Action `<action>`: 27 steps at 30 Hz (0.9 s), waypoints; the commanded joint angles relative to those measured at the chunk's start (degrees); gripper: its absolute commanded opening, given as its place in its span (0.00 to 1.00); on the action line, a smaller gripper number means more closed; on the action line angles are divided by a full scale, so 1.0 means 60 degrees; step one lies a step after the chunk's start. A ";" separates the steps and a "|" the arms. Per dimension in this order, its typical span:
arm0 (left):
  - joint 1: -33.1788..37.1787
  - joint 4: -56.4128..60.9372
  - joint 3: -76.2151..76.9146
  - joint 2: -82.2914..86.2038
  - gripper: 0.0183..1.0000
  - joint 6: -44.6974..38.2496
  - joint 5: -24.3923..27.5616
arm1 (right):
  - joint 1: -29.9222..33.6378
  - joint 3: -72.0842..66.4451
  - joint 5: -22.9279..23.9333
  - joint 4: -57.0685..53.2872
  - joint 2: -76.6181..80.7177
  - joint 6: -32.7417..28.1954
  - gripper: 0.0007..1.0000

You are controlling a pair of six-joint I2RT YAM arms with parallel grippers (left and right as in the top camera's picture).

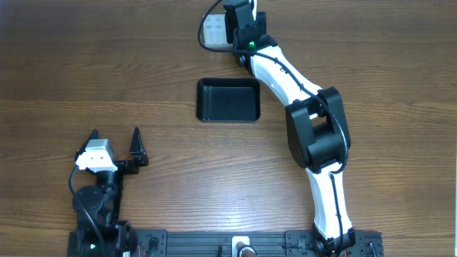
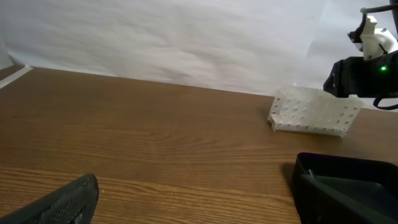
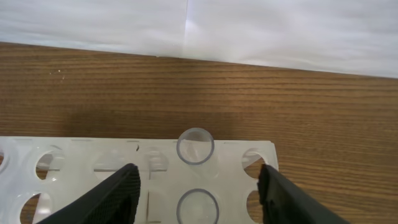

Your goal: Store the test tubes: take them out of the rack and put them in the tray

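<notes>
Black tray sits near the white rack, right end effector above it.

Overhead looks down; 2 wrist views share rack.

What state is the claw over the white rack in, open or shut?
Open. The right gripper has its two black fingers wide apart above the rack, with a tube between them.
</notes>
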State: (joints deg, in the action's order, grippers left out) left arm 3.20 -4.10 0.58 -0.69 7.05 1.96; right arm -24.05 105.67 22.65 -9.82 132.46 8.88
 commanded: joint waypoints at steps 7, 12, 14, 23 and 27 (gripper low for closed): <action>0.0051 -0.0044 -0.0044 0.0066 1.00 -0.0135 -0.0004 | -0.0102 0.0262 -0.0047 0.0022 0.0229 0.0087 0.45; 0.0051 -0.0044 -0.0044 0.0066 1.00 -0.0135 -0.0004 | -0.0135 0.0262 -0.0040 0.0000 0.0229 0.0087 0.31; 0.0051 -0.0044 -0.0044 0.0066 1.00 -0.0135 -0.0004 | -0.0135 0.0262 0.0076 -0.0004 0.0229 0.0087 0.28; 0.0051 -0.0044 -0.0044 0.0066 1.00 -0.0135 -0.0004 | -0.0142 0.0262 0.0346 -0.0004 0.0229 0.0087 0.21; 0.0051 -0.0044 -0.0044 0.0066 1.00 -0.0135 -0.0004 | -0.0160 0.0262 0.0346 -0.0004 0.0229 0.0087 0.18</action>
State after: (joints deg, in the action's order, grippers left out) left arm 3.20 -4.10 0.58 -0.69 7.05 1.96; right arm -24.29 105.67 24.01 -9.93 133.16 9.04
